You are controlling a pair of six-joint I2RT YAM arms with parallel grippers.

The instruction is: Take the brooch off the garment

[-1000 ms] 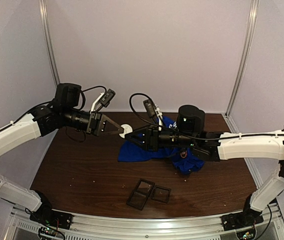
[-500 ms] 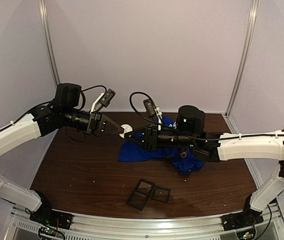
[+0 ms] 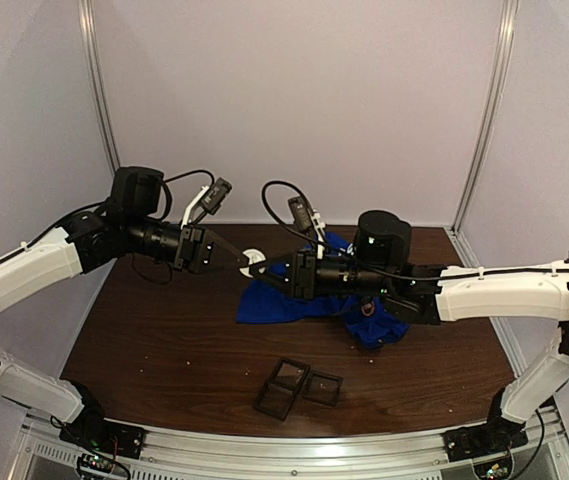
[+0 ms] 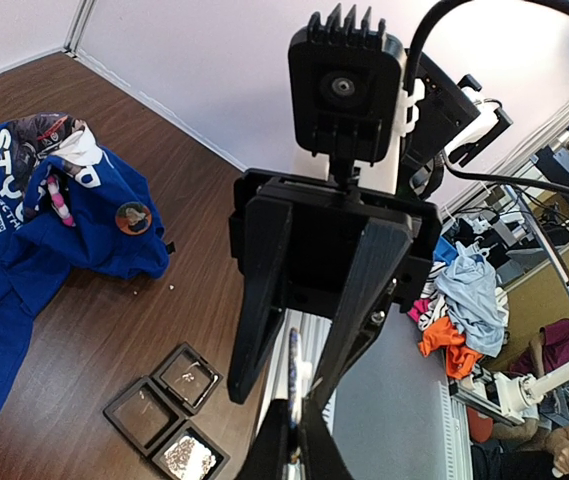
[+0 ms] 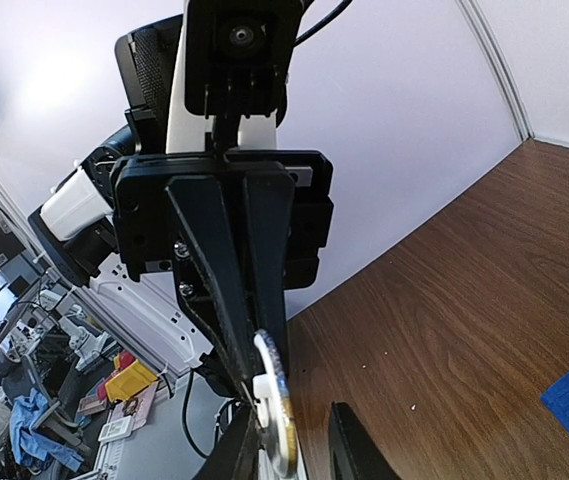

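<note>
The brooch (image 3: 253, 258), a small round white disc, hangs in the air above the table, and my left gripper (image 3: 245, 264) is shut on its edge. My right gripper (image 3: 261, 268) meets it from the right, jaws straddling the disc. In the right wrist view the brooch (image 5: 279, 400) lies against one finger, with a gap to the other fingertip (image 5: 349, 445). The left wrist view shows the brooch (image 4: 293, 372) edge-on between my left gripper's (image 4: 294, 440) tips. The blue garment (image 3: 282, 300) lies crumpled on the table under the right arm, and a small round badge (image 4: 132, 216) sits on it.
Two open black jewellery boxes (image 3: 297, 385) lie on the dark wooden table (image 3: 164, 340) in front of the garment. White walls with metal posts enclose the back and sides. The two wrists meet above the table's middle rear.
My right gripper has slid left until its jaws straddle the brooch, and the jaws have narrowed. The left arm has held still with the brooch.
</note>
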